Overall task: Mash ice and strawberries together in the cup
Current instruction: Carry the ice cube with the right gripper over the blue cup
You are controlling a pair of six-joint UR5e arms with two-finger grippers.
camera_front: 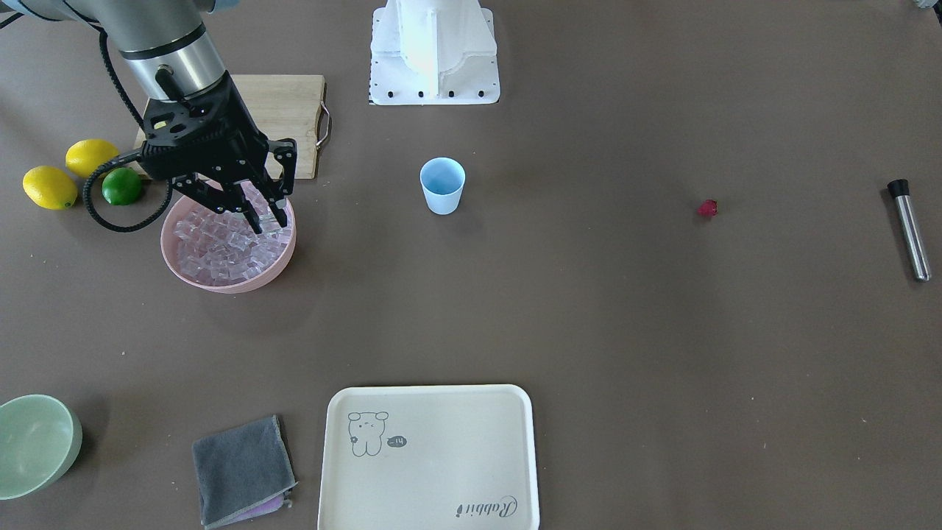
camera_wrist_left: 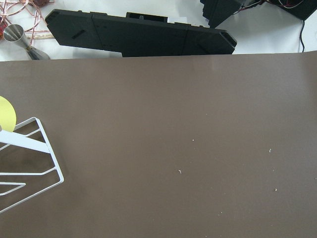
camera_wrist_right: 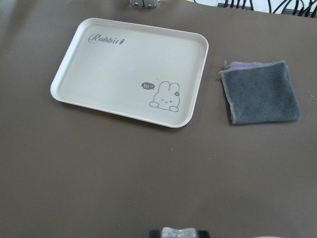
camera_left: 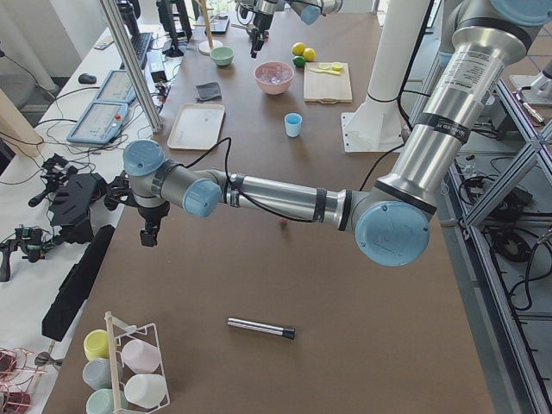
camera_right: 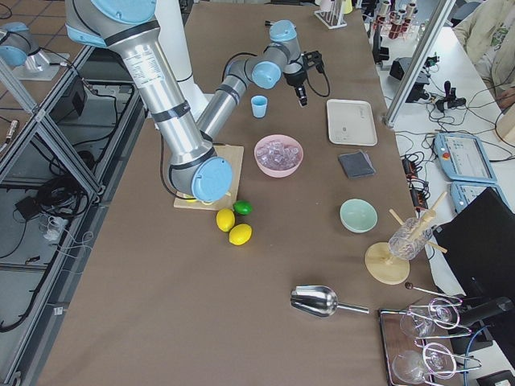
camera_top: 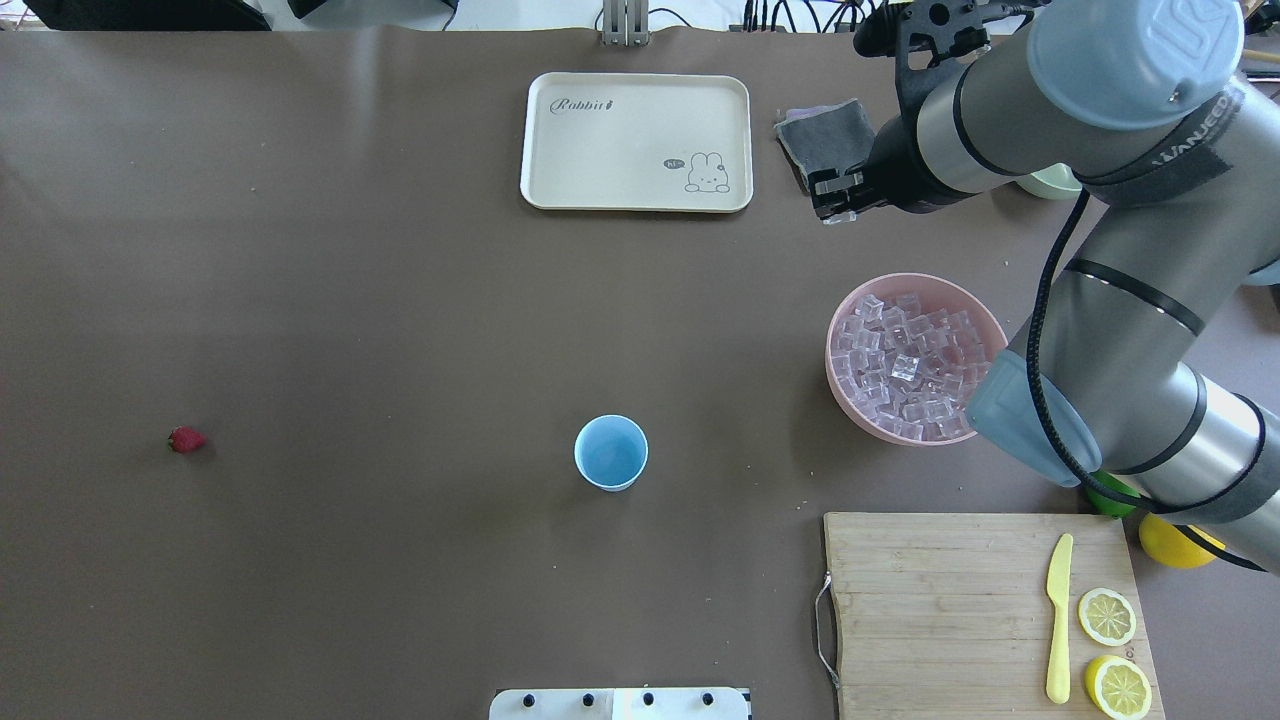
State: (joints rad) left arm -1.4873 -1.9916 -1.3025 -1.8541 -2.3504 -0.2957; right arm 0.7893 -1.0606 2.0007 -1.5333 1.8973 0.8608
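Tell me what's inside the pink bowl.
The pink bowl holds a heap of clear ice cubes and nothing else that shows. The cubes cover its bottom, and in the overhead view the right arm hides part of its rim.

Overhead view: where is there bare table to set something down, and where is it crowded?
Widest free patch: between the strawberry and the cup. Also bare: the strip between the cup and the tray. Crowded: the robot's right side, where pink bowl of ice, cutting board, lemons and lime sit close, with the right gripper above the bowl.
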